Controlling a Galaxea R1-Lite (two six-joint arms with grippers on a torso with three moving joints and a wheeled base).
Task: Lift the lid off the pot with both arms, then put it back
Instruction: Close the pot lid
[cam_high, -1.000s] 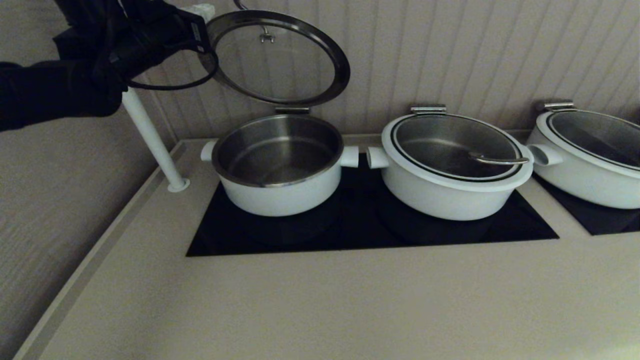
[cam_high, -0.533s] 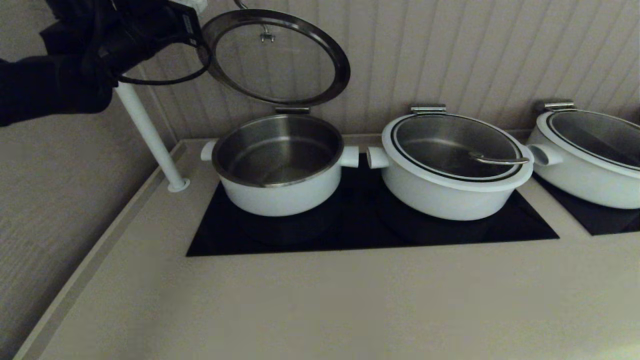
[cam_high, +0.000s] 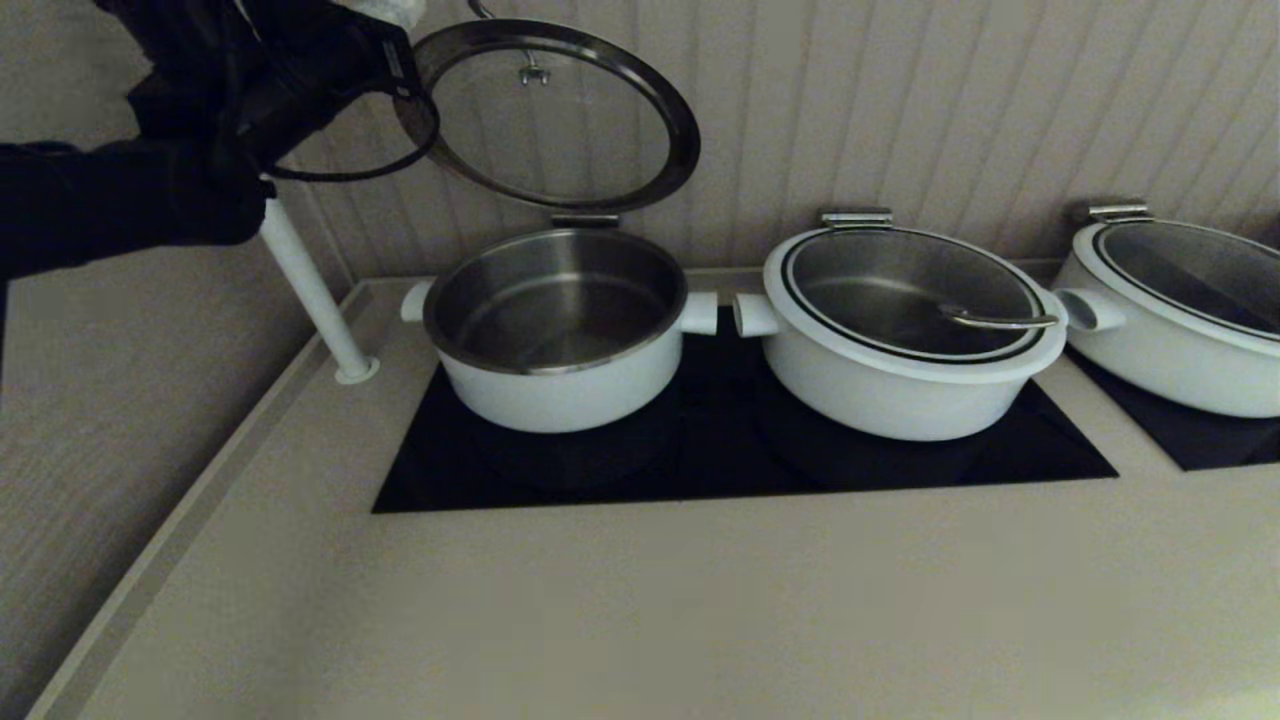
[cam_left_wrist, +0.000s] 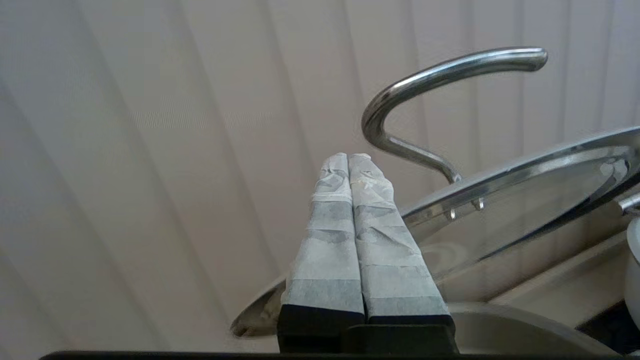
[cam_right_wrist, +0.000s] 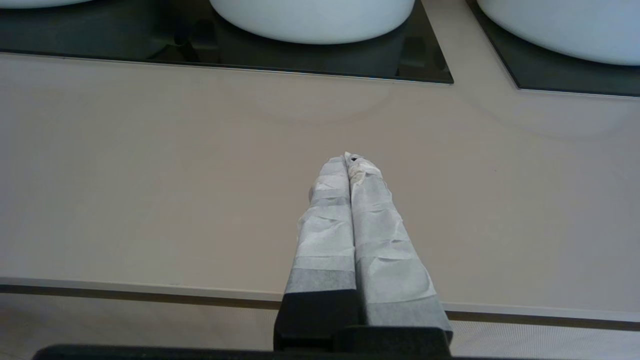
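The pot (cam_high: 555, 340) stands uncovered on the left of the black cooktop (cam_high: 720, 460), its steel inside showing. The lid (cam_high: 550, 115) stands tilted up above the pot's back rim, by a steel hinge piece (cam_high: 585, 220). My left arm (cam_high: 200, 130) is high at the lid's left edge. In the left wrist view my left gripper (cam_left_wrist: 348, 157) is shut and empty, its tips just beside the lid's wire handle (cam_left_wrist: 440, 75), above the glass (cam_left_wrist: 525, 200). My right gripper (cam_right_wrist: 348, 159) is shut and empty over the counter's front part; it does not show in the head view.
A wider white pot with its lid on (cam_high: 905, 330) stands right of the task pot, another (cam_high: 1180, 310) at far right. A white slanted post (cam_high: 300, 280) rises from the counter's back left corner. A ribbed wall is close behind. The counter's front edge (cam_right_wrist: 150, 287) is below my right gripper.
My left arm shifted a little up and left, then back right and down. The lid has kept its raised tilt. The pots have not moved.
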